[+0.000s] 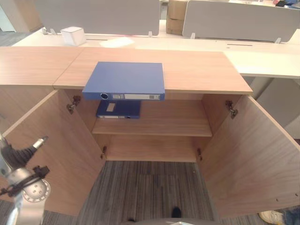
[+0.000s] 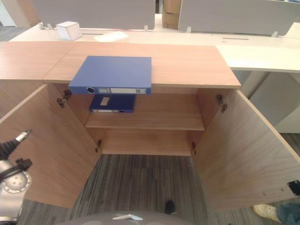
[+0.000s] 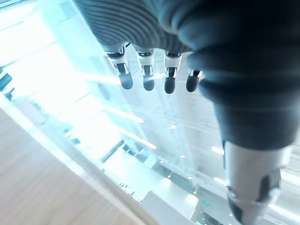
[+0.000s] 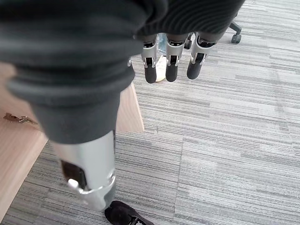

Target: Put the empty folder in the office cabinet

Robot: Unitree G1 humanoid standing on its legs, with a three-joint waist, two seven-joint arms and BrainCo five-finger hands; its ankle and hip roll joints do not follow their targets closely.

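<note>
Folder (image 1: 125, 78) flat on the worktop (image 1: 201, 70), spine overhanging the open cabinet (image 1: 154, 123).
We judge it stiff and light, so we'd take the overhanging spine; left hand (image 3: 154, 75) is raised and moving, right hand (image 4: 171, 63) hangs relaxed, both empty.

No legible text, even on the folder (image 1: 125, 79) spine label.
</note>
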